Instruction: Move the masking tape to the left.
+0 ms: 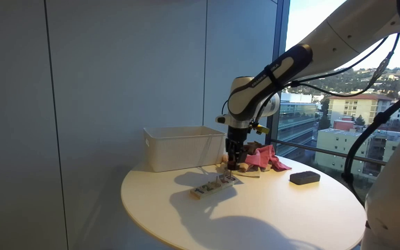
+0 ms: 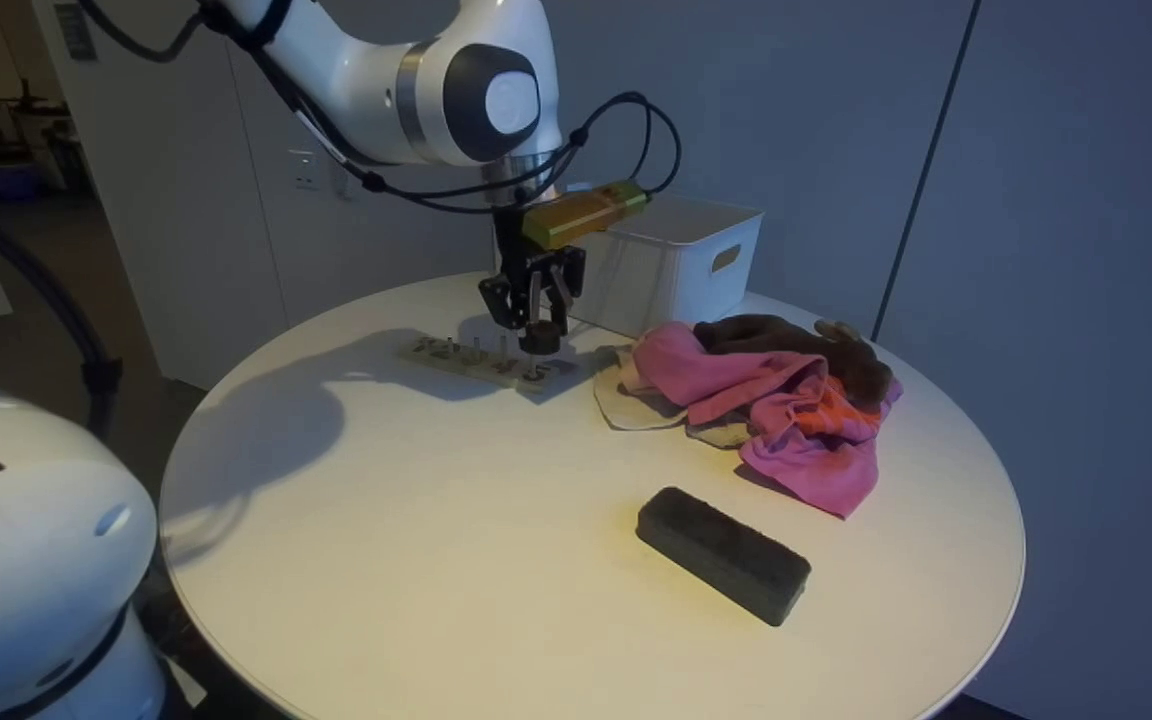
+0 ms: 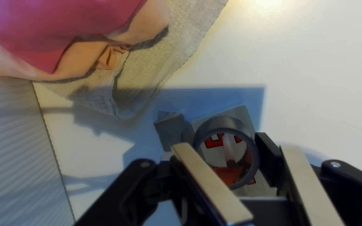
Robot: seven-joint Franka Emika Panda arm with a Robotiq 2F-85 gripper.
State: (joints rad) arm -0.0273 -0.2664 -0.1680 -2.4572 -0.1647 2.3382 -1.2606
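The masking tape appears to be the dark ring-shaped roll [image 3: 226, 121], with an orange-brown inside, seen from above in the wrist view. It also shows as a dark brown roll in both exterior views [image 1: 233, 166] [image 2: 540, 338]. My gripper [image 3: 226, 149] is shut on the roll, one finger on each side; the gripper also shows in both exterior views [image 1: 234, 158] [image 2: 536, 312]. The roll is over the last peg of a numbered peg board [image 1: 214, 187] [image 2: 466, 362] [image 3: 241, 113]. That peg shows through the ring. I cannot tell whether the peg tip enters it.
A white ribbed basket [image 1: 186, 149] [image 2: 681, 265] [image 3: 17, 150] stands behind the board. A pile of pink and beige cloths [image 1: 264, 158] [image 2: 776, 390] [image 3: 64, 28] lies beside it. A black block [image 1: 305, 177] [image 2: 724, 555] lies on the round white table [image 1: 273, 208] [image 2: 456, 560].
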